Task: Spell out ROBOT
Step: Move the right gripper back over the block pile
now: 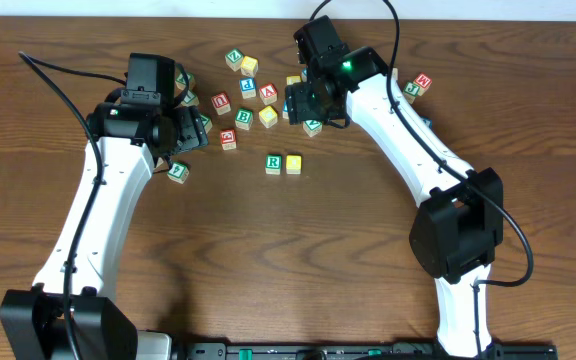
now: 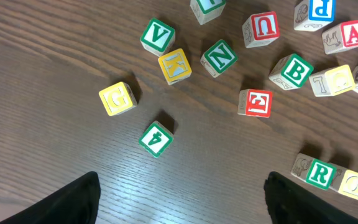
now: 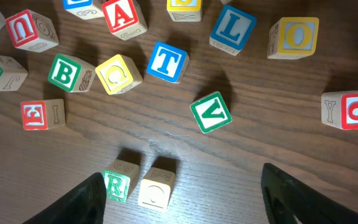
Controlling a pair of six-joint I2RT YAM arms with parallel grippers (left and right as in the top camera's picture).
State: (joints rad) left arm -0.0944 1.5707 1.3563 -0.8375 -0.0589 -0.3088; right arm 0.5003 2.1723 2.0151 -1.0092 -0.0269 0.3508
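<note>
While both arms reached over the brown counter (image 1: 268,260), the green R block (image 1: 274,161) and a yellow O block (image 1: 294,163) sat side by side near the middle. They almost touched each other. From above, the R was on the left and the O was on the right. These two stood apart from the big pile of blocks.

The right tool (image 3: 184,174) was open wide and held nothing. In its own camera, the R and O sat low down between its two dark fingers (image 3: 82,202). The R was just beside the finger at the left edge of that view. Farther up in that view lay the green B block (image 3: 64,71), the blue T block (image 3: 166,61) and a second yellow O block (image 3: 294,36). All three were loose in the pile. A green V block (image 3: 211,112) lay turned at a slant, nearer the R and O.

The left tool (image 2: 182,186) was open wide too, and it held nothing. A green 4 block (image 2: 155,138) and a yellow G block (image 2: 118,98) lay on the counter in front of it.
</note>
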